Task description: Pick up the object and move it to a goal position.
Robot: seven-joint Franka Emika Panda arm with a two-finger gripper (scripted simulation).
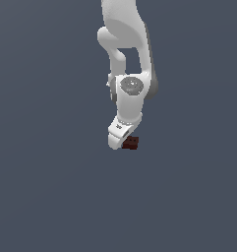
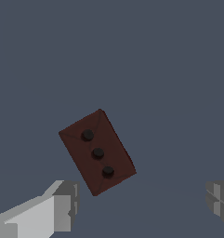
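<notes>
The object [image 2: 97,152] showed up clearly in the wrist view: a dark reddish-brown rectangular block, three darker round holes in a row along its top, lying skewed on the plain grey floor [image 2: 169,69]. The gripper [image 2: 141,204] hung spread wide, fingers [image 2: 62,204] well apart, nothing held. In the exterior view the block [image 1: 131,143] sat just beside the white hand [image 1: 119,135].

The exterior view looks down from well above and some way off, taking in the lower part of the white arm [image 1: 130,74] against the plain grey bench [image 1: 41,197]. The wrist view faces the bench at close range, between the claw's fingers [image 2: 62,204]. Both views share the brown object [image 1: 131,143] [image 2: 97,152] and the grey surface around it.
</notes>
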